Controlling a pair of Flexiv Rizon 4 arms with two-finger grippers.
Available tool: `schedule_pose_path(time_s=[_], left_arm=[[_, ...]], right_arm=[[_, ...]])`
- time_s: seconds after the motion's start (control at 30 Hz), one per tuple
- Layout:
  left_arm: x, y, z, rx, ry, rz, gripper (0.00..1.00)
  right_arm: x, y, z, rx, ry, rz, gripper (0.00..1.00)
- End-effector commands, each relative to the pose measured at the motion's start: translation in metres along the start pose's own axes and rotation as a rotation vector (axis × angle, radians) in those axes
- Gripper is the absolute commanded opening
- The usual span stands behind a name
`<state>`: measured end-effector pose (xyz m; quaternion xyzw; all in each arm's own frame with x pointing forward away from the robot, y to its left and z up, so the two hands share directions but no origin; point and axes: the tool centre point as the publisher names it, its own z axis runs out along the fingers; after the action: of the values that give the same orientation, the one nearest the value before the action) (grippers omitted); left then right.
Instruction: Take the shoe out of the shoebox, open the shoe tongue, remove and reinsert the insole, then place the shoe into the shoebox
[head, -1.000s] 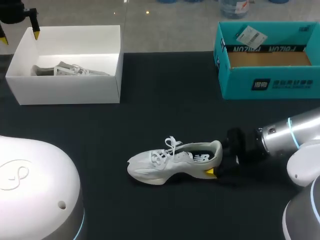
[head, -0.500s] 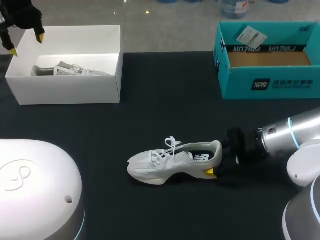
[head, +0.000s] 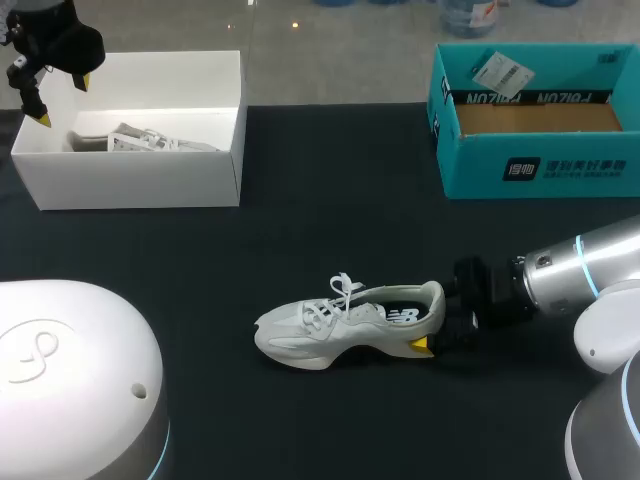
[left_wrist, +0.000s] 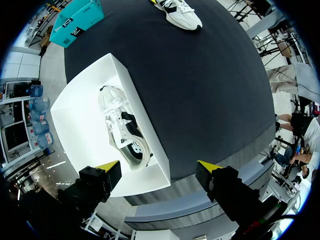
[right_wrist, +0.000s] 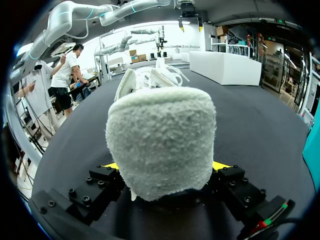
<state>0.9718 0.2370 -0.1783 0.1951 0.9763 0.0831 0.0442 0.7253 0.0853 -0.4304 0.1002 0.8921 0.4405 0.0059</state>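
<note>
Black tabletop (head: 330, 200) stretches under both my arms. Near its middle sits the white shoe (head: 340, 325), toe pointing toward my left side. My right gripper (right_wrist: 165, 165) is clamped on its heel, with a yellow tip pressed against each side of the fuzzy heel collar. My left gripper (left_wrist: 157, 165) hangs over the outer end of the white shoebox (head: 140, 180) at the far left, its fingers spread wide and holding nothing. A second shoe (left_wrist: 122, 127) lies inside that box, ahead of those fingers. A teal box (head: 540, 165) stands at the far right, well apart from the shoe.

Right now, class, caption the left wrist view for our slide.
Open left gripper hovers above white shoebox with one shoe inside.
</note>
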Motion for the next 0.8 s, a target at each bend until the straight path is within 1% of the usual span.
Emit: schedule_pose_path(time_s=[0.03, 0.07, 0.13, 0.17, 0.23, 0.27, 0.3, 0.37, 0.4, 0.43, 0.57, 0.63, 0.67, 0.8], left_arm=[[0.001, 0.001, 0.0, 0.0, -0.003, 0.001, 1.0], [-0.002, -0.001, -0.001, 0.009, 0.021, -0.083, 1.0], [0.002, -0.008, -0.004, 0.038, 0.069, -0.212, 1.0], [0.005, -0.013, -0.005, 0.008, 0.079, -0.285, 1.0], [0.01, -0.022, -0.009, -0.015, 0.096, -0.404, 1.0], [0.012, -0.027, -0.011, -0.004, 0.107, -0.401, 1.0], [0.015, -0.03, -0.013, -0.001, 0.123, -0.476, 1.0], [0.016, -0.039, -0.012, -0.053, 0.166, -0.6, 1.0], [0.017, -0.042, -0.012, -0.061, 0.193, -0.674, 1.0], [0.018, -0.045, -0.011, -0.077, 0.193, -0.731, 1.0], [0.024, -0.055, -0.012, -0.06, 0.222, -0.939, 1.0], [0.026, -0.059, -0.012, -0.047, 0.211, -1.04, 1.0], [0.027, -0.061, -0.012, -0.042, 0.201, -1.063, 1.0], [0.032, -0.073, -0.01, -0.018, 0.222, -1.154, 1.0]], right_arm=[[0.004, -0.005, 0.008, 0.005, -0.001, 0.001, 0.0], [0.004, -0.005, 0.008, 0.005, -0.001, 0.001, 0.0], [0.004, -0.005, 0.008, 0.005, -0.001, 0.001, 0.0], [0.004, -0.005, 0.008, 0.005, -0.001, 0.001, 0.0], [0.004, -0.005, 0.008, 0.005, -0.001, 0.001, 0.0], [0.004, -0.005, 0.008, 0.005, -0.001, 0.001, 0.0], [0.004, -0.005, 0.008, 0.005, -0.001, 0.001, 0.0], [0.004, -0.005, 0.008, 0.005, -0.001, 0.001, 0.0], [0.004, -0.005, 0.008, 0.005, -0.001, 0.001, 0.0], [0.004, -0.005, 0.008, 0.005, -0.001, 0.001, 0.0], [0.004, -0.005, 0.008, 0.005, -0.001, 0.001, 0.0], [0.004, -0.005, 0.008, 0.005, -0.001, 0.001, 0.0], [0.004, -0.005, 0.008, 0.005, -0.001, 0.001, 0.0], [0.004, -0.005, 0.008, 0.005, -0.001, 0.001, 0.0]])
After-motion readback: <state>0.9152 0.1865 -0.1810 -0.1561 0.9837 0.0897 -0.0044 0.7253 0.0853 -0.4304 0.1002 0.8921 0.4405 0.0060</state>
